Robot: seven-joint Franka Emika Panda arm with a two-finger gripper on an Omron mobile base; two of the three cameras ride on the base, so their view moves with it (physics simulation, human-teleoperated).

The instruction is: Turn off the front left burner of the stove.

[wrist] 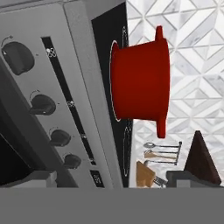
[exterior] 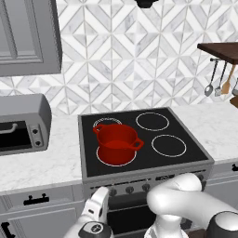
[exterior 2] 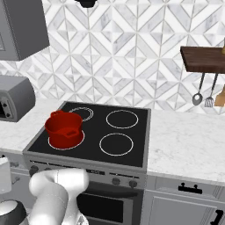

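Four dark knobs (wrist: 43, 104) line the stove (exterior: 139, 179) front just ahead of the gripper (exterior: 98, 204), which hangs low before the left end of the knob row; whether its fingers are open or closed cannot be told. Beyond the knobs, the front left burner (exterior: 103, 160) carries a red pot (exterior: 116, 143).

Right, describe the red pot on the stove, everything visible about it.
The red pot is a round, glossy, deep-red vessel with two small side handles and no lid; its inside looks empty. It stands upright on the stove's black glass top, over the front left burner, whose thin white ring peeks out around its base. A smaller ringed burner lies just behind it. Only the glass touches it. In the hand view it appears rolled sideways above the knob panel.
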